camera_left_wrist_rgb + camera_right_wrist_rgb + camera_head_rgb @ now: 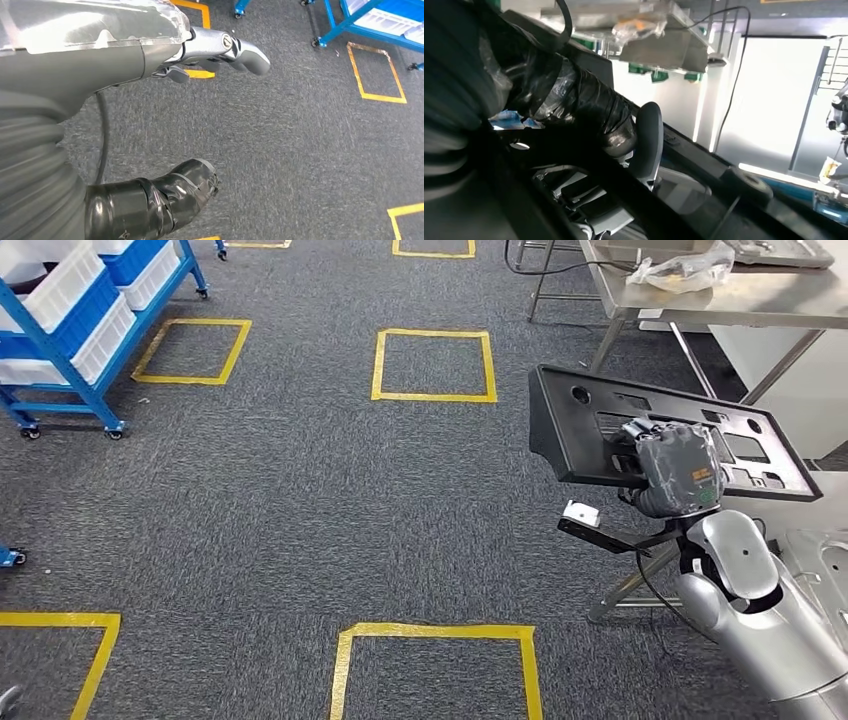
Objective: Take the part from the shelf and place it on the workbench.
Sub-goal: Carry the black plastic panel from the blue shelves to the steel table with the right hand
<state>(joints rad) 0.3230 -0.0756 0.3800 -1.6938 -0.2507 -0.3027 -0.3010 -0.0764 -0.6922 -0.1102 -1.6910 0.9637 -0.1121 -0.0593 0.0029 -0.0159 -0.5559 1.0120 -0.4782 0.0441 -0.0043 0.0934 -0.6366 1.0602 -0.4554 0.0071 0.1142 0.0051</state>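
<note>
A long black plastic panel [585, 425] with several cut-outs is the part; my right hand [672, 468] grips it near its middle and holds it above the carpet. In the right wrist view the taped thumb [589, 112] presses on the dark panel [684, 165]. The steel workbench [790, 295] stands at the far right, beyond the panel. My left hand [195, 120] hangs over the grey carpet with its fingers [225, 47] apart from the thumb, holding nothing.
A blue wheeled shelf [70, 335] with white bins stands at the far left. Yellow tape squares [433, 365] mark the carpet. A clear plastic bag [680, 268] lies on the workbench. A white cabinet [800, 390] sits under it.
</note>
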